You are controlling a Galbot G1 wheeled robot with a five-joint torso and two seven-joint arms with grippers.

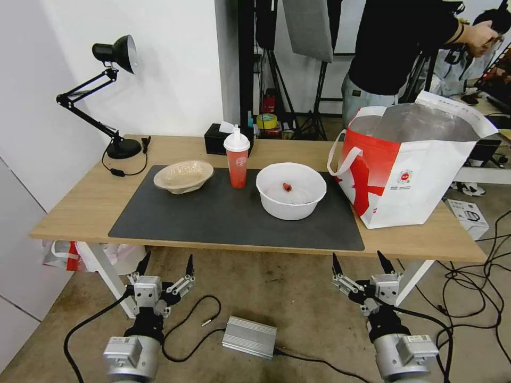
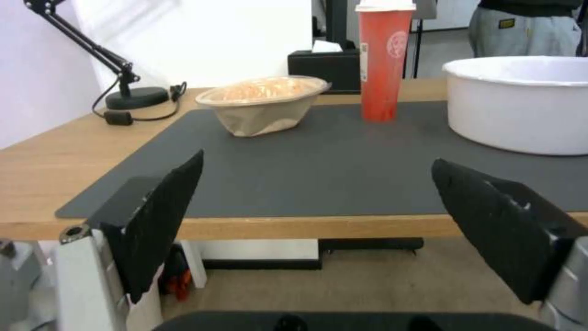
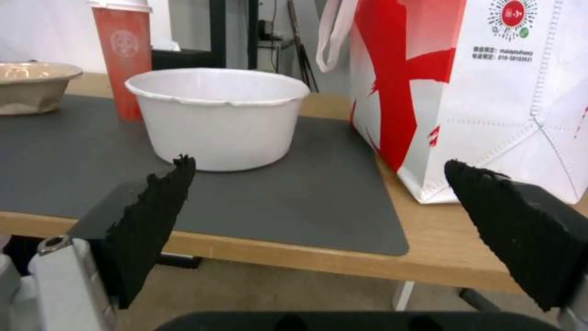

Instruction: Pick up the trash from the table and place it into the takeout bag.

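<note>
Both hands wide, empty — left hand (image 1: 166, 260), right hand (image 1: 360, 258) above surface (image 1: 80, 207) height; takeout bag (image 1: 410, 175) upright beside white bowl (image 1: 291, 190).

The table (image 1: 80, 207) is light wood on white legs, with a dark grey mat (image 1: 223, 218) across its middle. On the mat stand a beige bowl (image 1: 183, 176), a red cup (image 1: 237, 159) and a white bowl (image 1: 291, 190) holding a small red scrap, perhaps food. Off the mat stand the bag (image 1: 410, 170), a lamp (image 1: 114, 101) and a black tissue box (image 1: 217, 139).
</note>
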